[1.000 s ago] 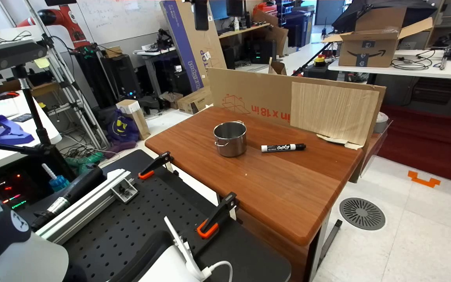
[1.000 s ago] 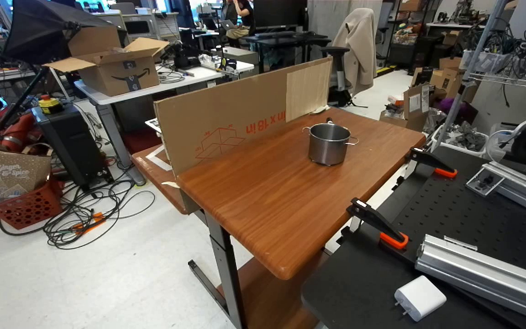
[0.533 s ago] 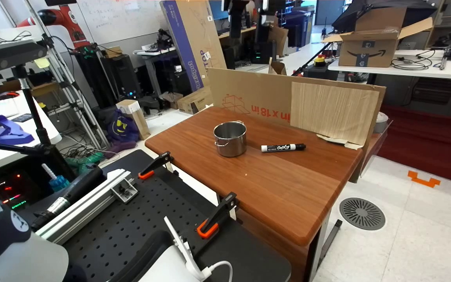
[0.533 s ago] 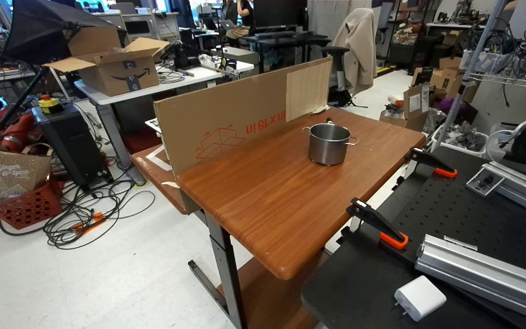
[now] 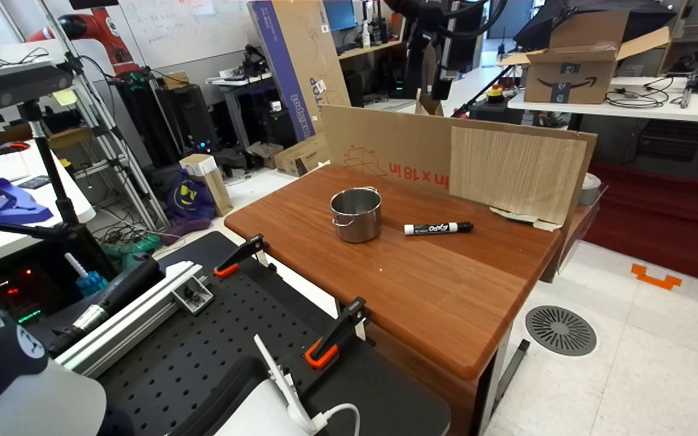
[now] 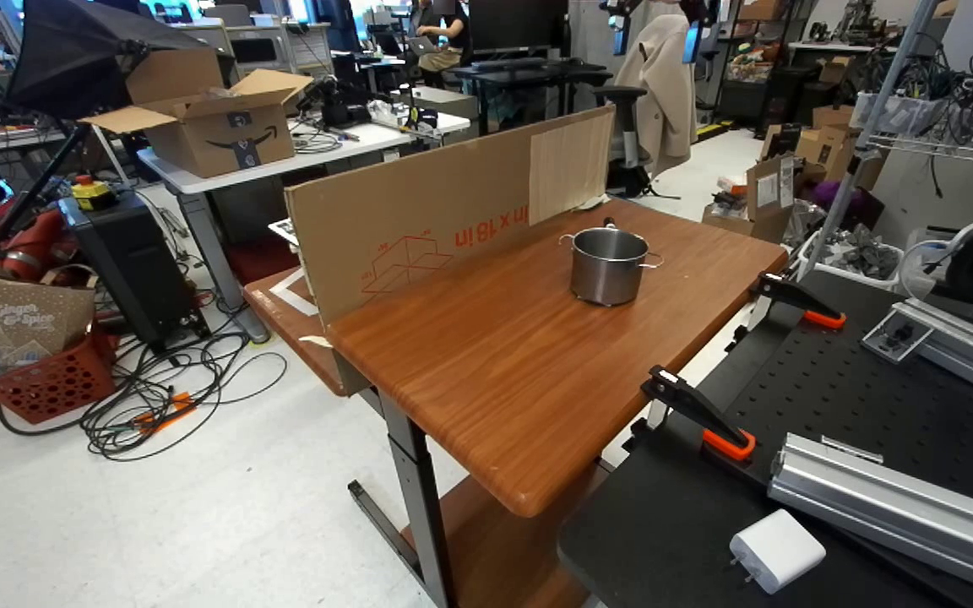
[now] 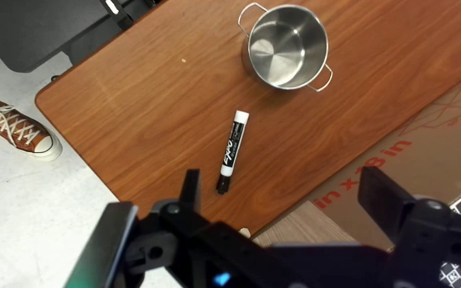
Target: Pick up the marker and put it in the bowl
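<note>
- Lower than half a second ago, the gripper (image 6: 655,42) has dropped into the top of an exterior view; its fingers stand wide apart, holding nothing, well above the surface (image 7: 134,92).
- The bowl (image 7: 286,48) sits upright where it was, bare inside down to its shiny base.
- A background cardboard box (image 5: 567,79) spreads its flaps; its contents are hard to make out.
- A perforated red basket (image 6: 56,388) has a package (image 6: 22,317) printed "Ginger & Spice" at its rim, whether in or behind it unclear.
- Polished grey metal forms the bowl: round, straight-sided, with two wire loop handles.
- Reddish-brown wood grain covers the surface; a brown cardboard sheet (image 5: 397,142) with red print stands along one edge, bearing a pale wood-grained panel (image 5: 518,172).
- The marker (image 7: 233,144) lies on its side on the surface, near the bowl but apart: a slim cylinder with a white end and a black label lettered EXPO. In an exterior view the bowl hides all but its black cap (image 6: 610,223).
</note>
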{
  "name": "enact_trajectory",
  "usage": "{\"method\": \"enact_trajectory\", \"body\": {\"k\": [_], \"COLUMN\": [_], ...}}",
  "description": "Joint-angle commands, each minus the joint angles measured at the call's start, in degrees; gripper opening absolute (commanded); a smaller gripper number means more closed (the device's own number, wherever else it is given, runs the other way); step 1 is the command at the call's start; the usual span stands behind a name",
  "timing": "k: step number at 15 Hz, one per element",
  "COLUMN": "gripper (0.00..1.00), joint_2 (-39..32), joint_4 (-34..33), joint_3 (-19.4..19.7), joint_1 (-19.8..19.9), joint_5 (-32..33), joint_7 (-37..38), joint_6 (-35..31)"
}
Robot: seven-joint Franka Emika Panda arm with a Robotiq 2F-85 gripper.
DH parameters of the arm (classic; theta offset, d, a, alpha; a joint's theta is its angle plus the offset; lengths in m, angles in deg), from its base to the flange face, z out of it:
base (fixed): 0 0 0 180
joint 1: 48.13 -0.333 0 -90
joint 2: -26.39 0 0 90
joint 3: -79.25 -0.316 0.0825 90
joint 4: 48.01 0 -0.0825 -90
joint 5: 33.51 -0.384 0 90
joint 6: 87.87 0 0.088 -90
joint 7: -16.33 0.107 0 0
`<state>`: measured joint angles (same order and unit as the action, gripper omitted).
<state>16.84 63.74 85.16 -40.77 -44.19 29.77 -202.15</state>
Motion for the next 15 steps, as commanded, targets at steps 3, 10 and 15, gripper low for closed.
{"method": "enact_trajectory", "body": {"k": [3,10,15], "gripper": [1.00,1.00,1.00], "joint_2": [-6.5,-15.8,-20.3], "joint_4": [-4.3,-8.3,-9.8], "joint_3": [0.9,2.0,2.5], "joint_1": [-0.3,-0.9,-2.0], "joint_5": [-1.1,0.4,1.0], "joint_7": [6.1,10.9,14.8], "joint_6": [-3.1,-5.8,-8.9]}}
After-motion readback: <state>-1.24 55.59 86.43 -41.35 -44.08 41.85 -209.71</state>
